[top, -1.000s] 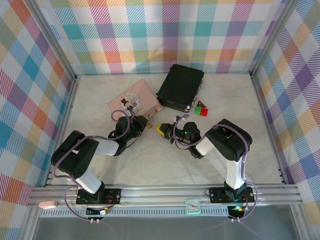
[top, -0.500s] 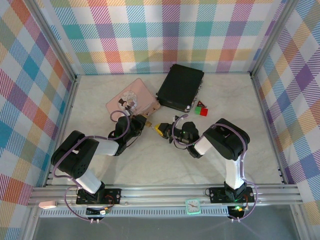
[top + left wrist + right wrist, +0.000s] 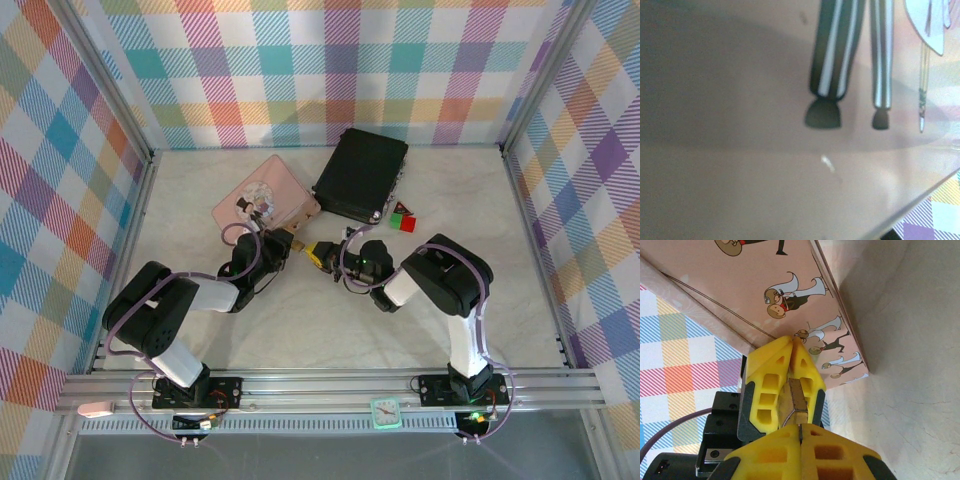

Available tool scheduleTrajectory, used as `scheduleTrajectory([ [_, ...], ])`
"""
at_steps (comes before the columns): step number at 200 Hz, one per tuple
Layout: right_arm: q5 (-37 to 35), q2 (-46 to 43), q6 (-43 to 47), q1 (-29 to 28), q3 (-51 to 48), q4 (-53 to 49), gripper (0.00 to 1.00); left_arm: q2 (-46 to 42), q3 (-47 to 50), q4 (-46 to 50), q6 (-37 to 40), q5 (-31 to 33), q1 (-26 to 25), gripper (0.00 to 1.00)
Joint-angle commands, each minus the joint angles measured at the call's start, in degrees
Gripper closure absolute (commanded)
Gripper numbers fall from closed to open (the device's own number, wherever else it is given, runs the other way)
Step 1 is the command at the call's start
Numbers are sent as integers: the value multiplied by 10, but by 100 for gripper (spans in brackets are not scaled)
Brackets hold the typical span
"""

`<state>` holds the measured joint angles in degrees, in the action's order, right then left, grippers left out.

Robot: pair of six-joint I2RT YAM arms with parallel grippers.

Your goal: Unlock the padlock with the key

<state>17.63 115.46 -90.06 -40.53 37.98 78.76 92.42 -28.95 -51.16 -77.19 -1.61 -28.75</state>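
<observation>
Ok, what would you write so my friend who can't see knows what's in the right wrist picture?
Two yellow tools nearly touch: the right tool, shut, at the bottom, and above it the left tool pinching a small brass padlock. Behind them lies a pink tin with cartoon figures, on a pale marble table.

Pink tin (image 3: 262,198) and black case (image 3: 360,175) block the far middle; the table (image 3: 490,300) lies open rightward.

Overhead I get bright, even light; my left wrist view is dim and blurred, right wrist sharp.
</observation>
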Motion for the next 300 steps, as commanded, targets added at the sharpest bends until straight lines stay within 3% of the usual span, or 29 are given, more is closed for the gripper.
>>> scheduleTrajectory([
  [1,6,15,-5,-7,20,18,100,-16,0,-58,-37,-44,-25,100],
  [102,63,-5,-37,17,23,-4,100,-63,2,39,72,-6,-27,100],
  [127,70,-29,-8,23,3,-54,77,-78,-7,113,76,26,-23,100],
  [148,67,-39,12,25,-22,-72,64,-94,-23,165,84,57,-23,100],
  [199,60,-52,37,20,-63,-95,56,-139,-45,278,91,151,-33,100],
  [300,29,-19,-24,-26,-6,-24,57,-64,-43,179,41,153,-70,100],
])
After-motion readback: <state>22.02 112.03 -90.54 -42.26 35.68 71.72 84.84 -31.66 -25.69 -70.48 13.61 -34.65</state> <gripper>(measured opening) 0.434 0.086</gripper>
